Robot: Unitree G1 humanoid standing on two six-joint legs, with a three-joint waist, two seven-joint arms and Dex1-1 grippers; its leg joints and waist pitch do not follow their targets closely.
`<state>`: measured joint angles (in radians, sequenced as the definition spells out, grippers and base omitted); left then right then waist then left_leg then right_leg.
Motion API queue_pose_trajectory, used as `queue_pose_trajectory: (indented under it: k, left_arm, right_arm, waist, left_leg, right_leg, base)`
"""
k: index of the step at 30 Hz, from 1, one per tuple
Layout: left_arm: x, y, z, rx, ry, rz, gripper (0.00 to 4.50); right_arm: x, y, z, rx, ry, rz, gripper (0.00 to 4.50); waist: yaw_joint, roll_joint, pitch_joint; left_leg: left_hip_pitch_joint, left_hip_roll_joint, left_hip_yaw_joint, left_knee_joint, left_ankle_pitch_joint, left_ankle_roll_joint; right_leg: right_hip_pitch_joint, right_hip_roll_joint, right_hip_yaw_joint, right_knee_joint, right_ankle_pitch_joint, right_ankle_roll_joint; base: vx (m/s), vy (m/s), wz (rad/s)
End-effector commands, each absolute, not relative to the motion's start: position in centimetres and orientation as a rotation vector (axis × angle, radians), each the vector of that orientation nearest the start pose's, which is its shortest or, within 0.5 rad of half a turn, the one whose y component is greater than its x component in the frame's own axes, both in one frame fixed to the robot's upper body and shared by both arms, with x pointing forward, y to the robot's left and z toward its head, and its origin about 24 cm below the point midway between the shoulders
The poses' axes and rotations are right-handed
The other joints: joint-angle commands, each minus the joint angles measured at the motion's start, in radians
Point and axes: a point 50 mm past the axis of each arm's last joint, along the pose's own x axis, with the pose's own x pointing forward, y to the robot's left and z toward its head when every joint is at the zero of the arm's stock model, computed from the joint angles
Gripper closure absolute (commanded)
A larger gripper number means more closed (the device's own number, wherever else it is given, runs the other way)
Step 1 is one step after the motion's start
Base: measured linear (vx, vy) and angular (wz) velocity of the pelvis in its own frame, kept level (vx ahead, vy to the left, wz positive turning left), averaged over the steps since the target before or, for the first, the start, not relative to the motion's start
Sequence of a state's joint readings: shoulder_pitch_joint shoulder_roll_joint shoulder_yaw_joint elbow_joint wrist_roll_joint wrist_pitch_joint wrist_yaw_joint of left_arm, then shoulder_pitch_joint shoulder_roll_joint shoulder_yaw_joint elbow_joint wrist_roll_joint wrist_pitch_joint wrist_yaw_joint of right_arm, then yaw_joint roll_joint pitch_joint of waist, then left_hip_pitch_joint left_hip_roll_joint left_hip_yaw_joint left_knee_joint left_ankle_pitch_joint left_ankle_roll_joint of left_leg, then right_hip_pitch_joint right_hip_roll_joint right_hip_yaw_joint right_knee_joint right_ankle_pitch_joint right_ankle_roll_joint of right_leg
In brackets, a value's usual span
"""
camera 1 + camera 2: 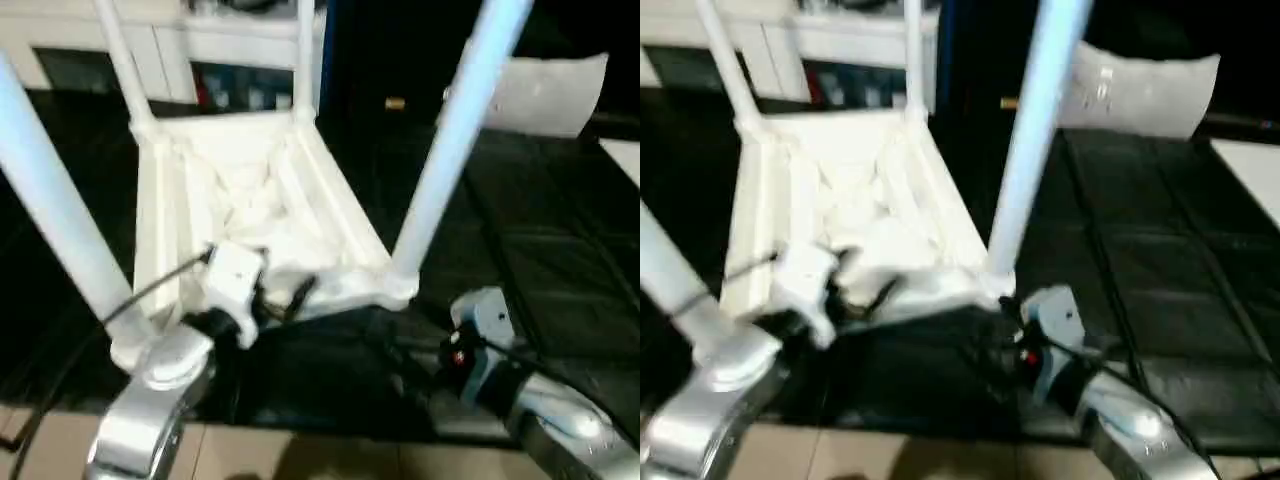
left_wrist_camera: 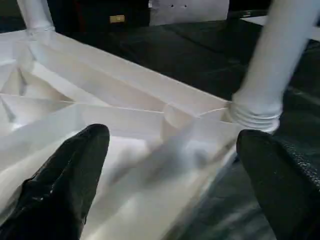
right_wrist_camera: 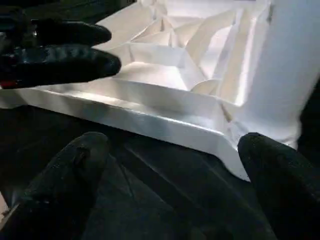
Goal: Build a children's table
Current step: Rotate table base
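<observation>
Upturned table, legs up, on the mat. We see left gripper over its near rim, right gripper just short; both jaws apart, empty.

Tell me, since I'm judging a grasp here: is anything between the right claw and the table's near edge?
Nothing visible is. In the right wrist view the open right claw faces the table top's near rim across bare black mat. The left claw hovers over the ribbed underside off to one side, not in that gap.
</observation>
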<state>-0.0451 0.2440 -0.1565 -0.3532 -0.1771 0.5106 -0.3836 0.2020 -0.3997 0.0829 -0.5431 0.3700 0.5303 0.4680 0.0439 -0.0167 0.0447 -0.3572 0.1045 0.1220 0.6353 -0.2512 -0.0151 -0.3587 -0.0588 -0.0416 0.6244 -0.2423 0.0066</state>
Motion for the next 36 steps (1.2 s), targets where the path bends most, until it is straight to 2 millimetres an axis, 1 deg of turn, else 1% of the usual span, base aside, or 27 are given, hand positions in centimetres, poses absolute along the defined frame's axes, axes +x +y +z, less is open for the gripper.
queue_pose_trajectory:
  k: [1, 2, 4, 5, 7, 8, 10, 11, 13, 14, 15, 16, 17, 18, 19, 21, 23, 24, 25, 26, 27, 28, 29, 30, 31, 34, 36]
  left_arm:
    - [24.3, 11.5, 8.4, 0.070, 0.174, -0.662, 0.03]
    - [24.3, 11.3, 8.4, 0.082, 0.183, -0.683, 0.03]
    - [24.4, 10.7, 8.0, 0.114, 0.234, -0.770, 0.03]
    - [24.5, 10.5, 7.8, 0.125, 0.255, -0.802, 0.03]
    - [25.0, 10.2, 7.4, 0.115, 0.330, -0.842, 0.03]
    - [25.4, 10.1, 7.4, 0.124, 0.339, -0.861, 0.03]
    - [25.7, 9.8, 7.4, 0.140, 0.347, -0.891, 0.03]
    - [25.9, 9.7, 7.4, 0.149, 0.352, -0.904, 0.03]
    - [26.9, 9.4, 7.1, 0.202, 0.397, -0.948, 0.03]
    - [27.4, 9.3, 6.9, 0.225, 0.417, -0.963, 0.03]
    - [28.2, 9.2, 6.7, 0.245, 0.445, -0.981, 0.03]
    - [28.3, 9.1, 6.7, 0.246, 0.449, -0.983, 0.03]
    - [28.6, 9.0, 6.7, 0.252, 0.451, -0.989, 0.03]
    - [29.3, 8.8, 6.6, 0.254, 0.455, -0.990, 0.30]
    - [29.6, 8.7, 6.6, 0.254, 0.456, -0.989, 0.38]
    - [30.1, 8.4, 6.6, 0.258, 0.462, -1.002, 0.50]
    - [30.4, 8.3, 6.6, 0.259, 0.471, -1.014, 0.64]
    - [30.8, 8.1, 6.6, 0.261, 0.485, -1.033, 0.75]
    - [31.1, 8.0, 6.5, 0.266, 0.493, -1.042, 0.81]
    - [31.2, 7.9, 6.5, 0.268, 0.495, -1.049, 0.85]
    - [31.5, 7.8, 6.4, 0.273, 0.499, -1.061, 0.85]
    - [31.6, 7.7, 6.4, 0.274, 0.500, -1.063, 1.06]
    - [31.7, 7.6, 6.4, 0.279, 0.498, -1.071, 1.06]
    - [31.8, 7.6, 6.4, 0.279, 0.498, -1.071, 1.16]
    - [32.0, 7.6, 6.3, 0.288, 0.497, -1.070, 1.21]
    - [32.4, 7.6, 6.0, 0.306, 0.500, -1.068, 1.44]
    - [32.7, 7.6, 5.7, 0.325, 0.507, -1.071, 1.58]
  right_arm:
    - [19.8, -15.8, 7.6, -0.024, 0.250, 0.661, 0.00]
    - [19.9, -16.0, 7.7, -0.027, 0.250, 0.660, 0.00]
    - [20.1, -16.6, 7.8, -0.049, 0.252, 0.666, 0.00]
    - [20.2, -16.8, 7.8, -0.061, 0.254, 0.672, 0.00]
    - [20.4, -17.5, 7.7, -0.113, 0.268, 0.672, 0.00]
    - [20.6, -17.8, 7.6, -0.134, 0.273, 0.670, 0.00]
    - [20.8, -18.1, 7.6, -0.151, 0.276, 0.668, 0.00]
    - [20.8, -18.2, 7.6, -0.155, 0.277, 0.667, 0.00]
    - [21.2, -18.5, 7.6, -0.189, 0.282, 0.670, 0.00]
    - [21.4, -18.6, 7.7, -0.205, 0.285, 0.675, 0.00]
    - [21.6, -18.8, 7.7, -0.221, 0.290, 0.688, 0.00]
    - [21.6, -18.8, 7.7, -0.224, 0.291, 0.690, 0.00]
    - [21.6, -18.9, 7.7, -0.227, 0.294, 0.696, 0.00]
    - [21.6, -18.9, 7.7, -0.232, 0.298, 0.712, 0.00]
    - [21.6, -18.9, 7.7, -0.234, 0.301, 0.722, 0.00]
    - [21.5, -19.0, 7.8, -0.236, 0.304, 0.737, 0.00]
    - [21.4, -19.0, 7.8, -0.235, 0.306, 0.746, 0.00]
    - [21.3, -19.0, 7.9, -0.236, 0.308, 0.758, 0.00]
    - [21.3, -19.1, 7.9, -0.239, 0.310, 0.762, 0.00]
    - [21.3, -19.1, 7.9, -0.242, 0.311, 0.765, 0.00]
    - [21.3, -19.1, 8.0, -0.246, 0.312, 0.768, 0.00]
    - [21.3, -19.1, 8.0, -0.246, 0.312, 0.769, 0.00]
    - [21.3, -19.1, 8.0, -0.247, 0.311, 0.768, 0.00]
    - [21.3, -19.1, 8.0, -0.248, 0.311, 0.768, 0.00]
    - [21.3, -19.1, 8.0, -0.248, 0.310, 0.768, 0.00]
    - [21.2, -19.0, 8.0, -0.246, 0.309, 0.773, 0.00]
    - [21.0, -18.9, 8.0, -0.244, 0.313, 0.784, 0.00]
  waist:
    - [0.001, -0.001, -0.011]
    - [0.001, 0.000, -0.008]
    - [-0.001, 0.000, -0.005]
    - [-0.001, 0.001, -0.006]
    - [-0.003, 0.009, -0.008]
    - [-0.004, 0.009, -0.008]
    - [-0.007, 0.010, -0.011]
    - [-0.006, 0.008, -0.013]
    - [-0.007, 0.010, -0.023]
    - [-0.006, 0.012, -0.025]
    - [-0.006, 0.009, -0.034]
    - [-0.004, 0.011, -0.037]
    - [-0.004, 0.010, -0.040]
    - [-0.003, 0.012, -0.042]
    - [-0.002, 0.012, -0.044]
    - [0.000, 0.011, -0.049]
    - [0.003, 0.010, -0.052]
    - [0.002, 0.013, -0.047]
    - [0.004, 0.014, -0.044]
    - [0.004, 0.014, -0.044]
    - [0.004, 0.018, -0.044]
    - [0.004, 0.016, -0.042]
    - [0.004, 0.017, -0.042]
    - [0.004, 0.015, -0.043]
    - [0.004, 0.017, -0.041]
    - [0.003, 0.015, -0.042]
    - [0.004, 0.019, -0.042]
  left_leg:
    - [0.005, 0.109, -0.044, -0.107, -0.311, -0.002]
    - [0.007, 0.111, -0.046, -0.109, -0.332, -0.009]
    - [0.015, 0.109, -0.052, -0.108, -0.381, -0.024]
    - [0.015, 0.109, -0.052, -0.108, -0.371, -0.025]
    - [0.003, 0.111, -0.054, -0.113, -0.316, -0.020]
    - [0.002, 0.112, -0.052, -0.114, -0.309, -0.018]
    - [-0.001, 0.111, -0.053, -0.114, -0.288, -0.013]
    - [-0.004, 0.112, -0.052, -0.113, -0.254, -0.003]
    - [-0.002, 0.110, -0.047, -0.108, -0.181, 0.021]
    - [-0.001, 0.111, -0.046, -0.106, -0.156, 0.029]
    - [-0.004, 0.109, -0.044, -0.099, -0.066, 0.053]
    - [-0.003, 0.108, -0.043, -0.095, -0.024, 0.066]
    - [-0.004, 0.108, -0.041, -0.089, 0.031, 0.093]
    - [-0.005, 0.110, -0.040, -0.087, 0.059, 0.117]
    - [-0.003, 0.110, -0.039, -0.083, 0.069, 0.135]
    - [-0.005, 0.112, -0.039, -0.080, 0.093, 0.153]
    - [-0.005, 0.115, -0.038, -0.077, 0.105, 0.165]
    - [-0.005, 0.115, -0.036, -0.079, 0.088, 0.174]
    - [-0.005, 0.118, -0.036, -0.082, 0.048, 0.166]
    - [-0.004, 0.120, -0.036, -0.083, 0.032, 0.161]
    - [-0.005, 0.121, -0.037, -0.085, 0.014, 0.149]
    - [-0.004, 0.121, -0.036, -0.086, 0.005, 0.146]
    - [-0.003, 0.123, -0.036, -0.089, -0.018, 0.133]
    - [-0.003, 0.124, -0.036, -0.089, -0.024, 0.127]
    - [-0.005, 0.124, -0.036, -0.091, -0.031, 0.123]
    - [-0.003, 0.123, -0.034, -0.091, -0.052, 0.112]
    - [-0.002, 0.124, -0.035, -0.092, -0.061, 0.108]
  right_leg:
    - [0.020, -0.112, 0.065, -0.115, -0.466, -0.151]
    - [0.017, -0.112, 0.066, -0.118, -0.501, -0.139]
    - [0.006, -0.113, 0.065, -0.127, -0.595, -0.098]
    - [0.006, -0.114, 0.066, -0.125, -0.582, -0.098]
    - [0.015, -0.109, 0.066, -0.112, -0.470, -0.119]
    - [0.015, -0.108, 0.065, -0.112, -0.448, -0.123]
    - [0.021, -0.109, 0.064, -0.106, -0.394, -0.143]
    - [0.026, -0.111, 0.065, -0.103, -0.340, -0.159]
    - [0.030, -0.106, 0.063, -0.090, -0.196, -0.194]
    - [0.032, -0.107, 0.063, -0.087, -0.152, -0.202]
    - [0.041, -0.107, 0.061, -0.075, -0.026, -0.222]
    - [0.042, -0.107, 0.059, -0.070, 0.033, -0.231]
    - [0.047, -0.110, 0.056, -0.062, 0.125, -0.254]
    - [0.049, -0.112, 0.054, -0.061, 0.162, -0.269]
    - [0.050, -0.114, 0.052, -0.060, 0.175, -0.286]
    - [0.051, -0.115, 0.052, -0.054, 0.214, -0.305]
    - [0.049, -0.115, 0.051, -0.051, 0.231, -0.315]
    - [0.045, -0.114, 0.050, -0.055, 0.206, -0.323]
    - [0.047, -0.118, 0.050, -0.060, 0.155, -0.324]
    - [0.047, -0.118, 0.050, -0.061, 0.132, -0.323]
    - [0.049, -0.119, 0.050, -0.062, 0.106, -0.321]
    - [0.047, -0.118, 0.050, -0.066, 0.092, -0.318]
    - [0.048, -0.119, 0.050, -0.067, 0.067, -0.316]
    - [0.048, -0.120, 0.051, -0.068, 0.064, -0.313]
    - [0.048, -0.119, 0.051, -0.070, 0.054, -0.311]
    - [0.048, -0.120, 0.053, -0.073, 0.029, -0.302]
    - [0.045, -0.119, 0.053, -0.075, 0.024, -0.297]
  base:
    - [-0.091, -0.070, 0.05]
    - [-0.081, -0.042, 0.00]
    - [-0.074, -0.024, 0.02]
    - [-0.054, -0.009, 0.04]
    - [0.000, 0.000, 0.00]
    - [0.000, 0.000, 0.00]
    - [0.000, 0.000, 0.00]
    - [0.000, 0.000, 0.00]
    - [0.000, 0.000, 0.00]
    - [0.000, 0.000, 0.00]
    - [0.000, 0.000, 0.00]
    - [0.000, 0.000, 0.00]
    - [0.000, 0.000, 0.00]
    - [0.000, 0.000, 0.00]
    - [0.000, 0.000, 0.00]
    - [0.027, -0.001, 0.00]
    - [0.000, 0.000, 0.00]
    - [0.000, 0.000, 0.00]
    - [0.000, 0.000, 0.00]
    - [0.000, 0.000, 0.00]
    - [0.000, 0.000, 0.00]
    - [0.000, 0.000, 0.00]
    - [0.000, 0.000, 0.00]
    - [0.000, 0.000, 0.00]
    - [0.000, 0.000, 0.00]
    - [0.000, 0.000, 0.00]
    - [0.000, 0.000, 0.00]
